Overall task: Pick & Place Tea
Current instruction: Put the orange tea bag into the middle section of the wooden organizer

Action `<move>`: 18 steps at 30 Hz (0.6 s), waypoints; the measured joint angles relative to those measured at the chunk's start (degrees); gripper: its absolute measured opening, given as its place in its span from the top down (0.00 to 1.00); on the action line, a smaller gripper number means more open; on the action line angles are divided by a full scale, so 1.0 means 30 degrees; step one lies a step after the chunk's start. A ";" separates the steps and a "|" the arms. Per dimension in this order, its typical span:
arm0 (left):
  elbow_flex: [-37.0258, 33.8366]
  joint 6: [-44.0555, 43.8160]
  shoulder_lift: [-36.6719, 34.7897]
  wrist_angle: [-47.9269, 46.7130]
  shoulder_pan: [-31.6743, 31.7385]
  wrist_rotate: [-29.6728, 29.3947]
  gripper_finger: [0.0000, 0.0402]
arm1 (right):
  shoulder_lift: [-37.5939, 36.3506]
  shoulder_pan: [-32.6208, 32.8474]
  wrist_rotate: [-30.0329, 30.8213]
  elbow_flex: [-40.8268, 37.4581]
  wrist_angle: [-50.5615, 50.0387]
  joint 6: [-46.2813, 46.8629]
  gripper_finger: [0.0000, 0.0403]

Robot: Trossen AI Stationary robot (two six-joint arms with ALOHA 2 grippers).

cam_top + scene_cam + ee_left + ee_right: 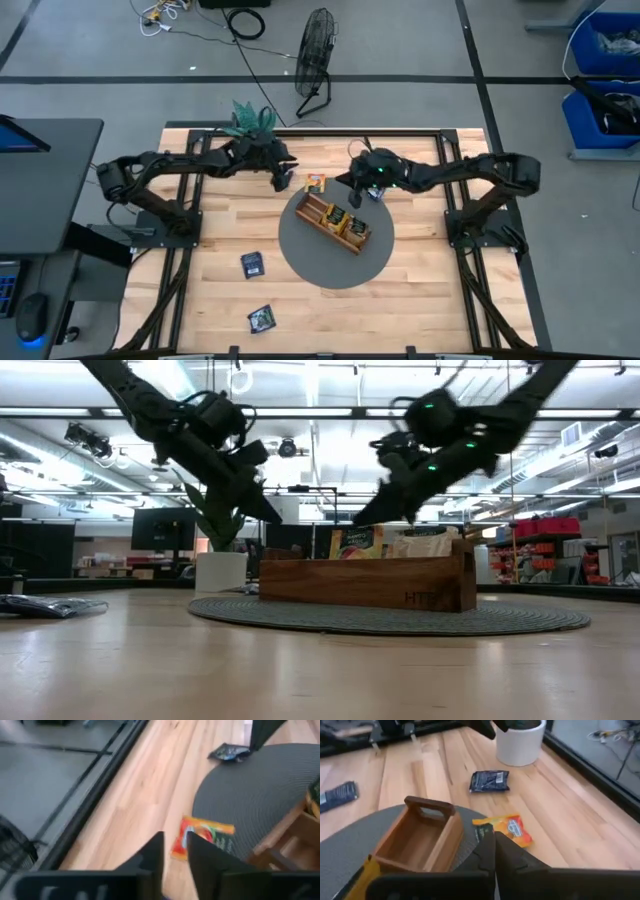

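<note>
- Two dark sachets [251,264] lie well apart from the wooden tray [325,215], on the bare table [430,300] toward its front left; they are thin and flat on the wood, so a gripper coming down on one may slide off it or scrape the boards.
- The left gripper [175,836] hangs above the table near the plant pot [519,742], its fingers [152,855] a little apart with nothing seen between them; with so narrow a gap, a descent may push a sachet along instead of straddling it.
- Another dark sachet [489,781] lies on the wood between the pot and the mat; a reach for it may knock the pot.
- The orange sachet [202,837] lies half on the wood and half on the edge of the round grey mat [260,790], just beside the tray's end; both arms point at it, so they may collide over it; its tilted seat on the mat edge may make it flip or slip.
- The tray holds several sachets [360,543] standing in its sections; a careless drop may tip them or land outside the wall.
- The right gripper [493,837] hovers behind the tray, above the mat's back edge, clenched on nothing visible; it must reopen before any pick, or it only prods the tea.
</note>
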 joint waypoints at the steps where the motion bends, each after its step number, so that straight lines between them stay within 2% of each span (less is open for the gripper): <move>1: 0.0321 0.0431 0.0328 0.0020 -0.0019 0.0090 0.84 | -0.0397 0.0134 0.0241 -0.0617 0.0520 0.0317 1.00; 4: 0.1256 0.1901 0.1396 -0.1061 -0.0015 0.0461 0.97 | -0.1584 0.0497 0.0640 -0.2116 0.1527 0.0891 1.00; 10: 0.3932 0.3745 0.3690 -0.3635 0.0144 0.2322 0.99 | -0.2978 0.1261 0.1877 -0.3555 0.1806 0.1349 1.00; 15: 0.6643 0.5693 0.5939 -0.7293 -0.0002 0.2660 0.99 | -0.3143 0.1860 0.2241 -0.3897 0.1735 0.1613 1.00; 18: 0.7767 0.6343 0.7422 -0.8791 -0.0091 0.1961 0.99 | -0.3150 0.2103 0.2253 -0.3969 0.1710 0.1693 1.00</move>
